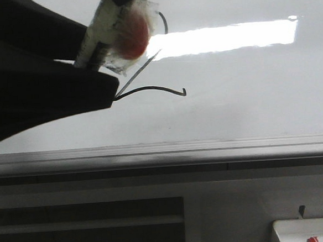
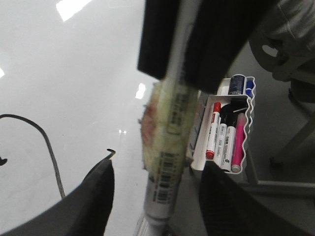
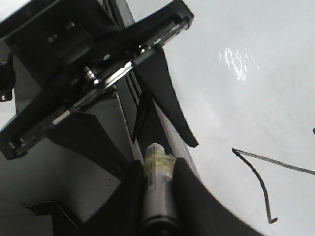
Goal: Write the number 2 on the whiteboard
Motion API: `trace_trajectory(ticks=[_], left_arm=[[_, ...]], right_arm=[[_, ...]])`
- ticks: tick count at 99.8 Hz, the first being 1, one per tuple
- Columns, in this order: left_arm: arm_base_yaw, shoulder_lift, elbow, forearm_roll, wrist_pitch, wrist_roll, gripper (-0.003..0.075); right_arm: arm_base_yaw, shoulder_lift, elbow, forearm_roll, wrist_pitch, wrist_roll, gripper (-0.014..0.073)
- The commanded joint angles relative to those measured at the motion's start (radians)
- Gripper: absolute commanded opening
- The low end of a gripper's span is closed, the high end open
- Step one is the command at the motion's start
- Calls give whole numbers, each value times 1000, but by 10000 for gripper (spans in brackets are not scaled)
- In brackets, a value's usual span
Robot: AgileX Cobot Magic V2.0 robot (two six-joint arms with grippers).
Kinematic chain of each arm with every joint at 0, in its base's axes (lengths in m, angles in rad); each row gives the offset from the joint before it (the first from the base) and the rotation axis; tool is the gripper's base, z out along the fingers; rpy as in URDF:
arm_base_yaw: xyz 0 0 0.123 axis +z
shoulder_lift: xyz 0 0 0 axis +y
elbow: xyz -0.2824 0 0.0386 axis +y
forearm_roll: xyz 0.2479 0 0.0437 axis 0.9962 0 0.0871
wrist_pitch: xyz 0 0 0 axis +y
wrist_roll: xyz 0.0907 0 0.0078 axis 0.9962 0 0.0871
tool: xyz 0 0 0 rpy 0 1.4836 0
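**Inspector A:** Front view first. Where is the number 2 (image 1: 154, 89)?

**Inspector B:** On the whiteboard (image 1: 248, 93), at about 12 o'clock from the picture's centre. Its base stroke and part of the diagonal show. The hook is partly hidden behind a marker (image 1: 102, 25) wrapped in clear tape with a red patch. A dark arm (image 1: 25, 80) covers the board from 9 o'clock. The grey rail (image 1: 164, 154) runs below, and a white tray (image 1: 308, 230) sits at 5 o'clock.

**A:** Left wrist view?

**B:** The left gripper (image 2: 160, 167) stands wide. The marker passes between its fingers, clear of both. Part of the numeral's line lies on the board at 8 o'clock. A tray holding several markers (image 2: 248, 128) sits at 3 o'clock.

**A:** Right wrist view?

**B:** The right gripper (image 3: 157, 196) is clamped on the marker, with both fingers pressed against the barrel. The left gripper's open jaw fills the frame from 10 to 12 o'clock. The numeral's base stroke and diagonal appear at 4 o'clock on the board.

**A:** Is the tip on the board?

**B:** I cannot tell.
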Motion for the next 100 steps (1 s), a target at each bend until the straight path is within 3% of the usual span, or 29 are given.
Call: trace_trajectory(ticks=[1,10,23,39,46,51,63,70,87,100], left_arm=[[-4,-8,-29,3,-62,-10,324],[-4,-8,-29,3,-62,-10,224],[-4,-8,-29,3,-62,-10,-23],[-4,-8,-29,5,-62,-10,-20],[-4,-8,-29,5,-62,-10,-20],[-4,-8,-29,4,-62,-10,-20],[-4,-8,-29,-46,-62,-10,-20],[-2,-8,-29,-143,-52,-10,-20],[-2,-8,-29,-446,-8,-10,-20],[-2,-8,-29,-705,53,-11,-20]], right_arm=[[2,-16,-37,-10,-54,-11,-50],[2,-16,-37,-10,-50,-11,-50],[2,-16,-37,-10,-48,-11,-50],[2,-16,-37,-10,-61,-11,-49],[2,-16,-37,-10,-71,-11,-6],[2,-16,-37,-10,-81,-11,82],[2,-16,-37,-12,-133,-11,421],[2,-25,-37,-27,-198,-11,526],[-2,-79,-37,-47,-409,-11,491],[-19,-140,-37,-65,-452,-11,483]])
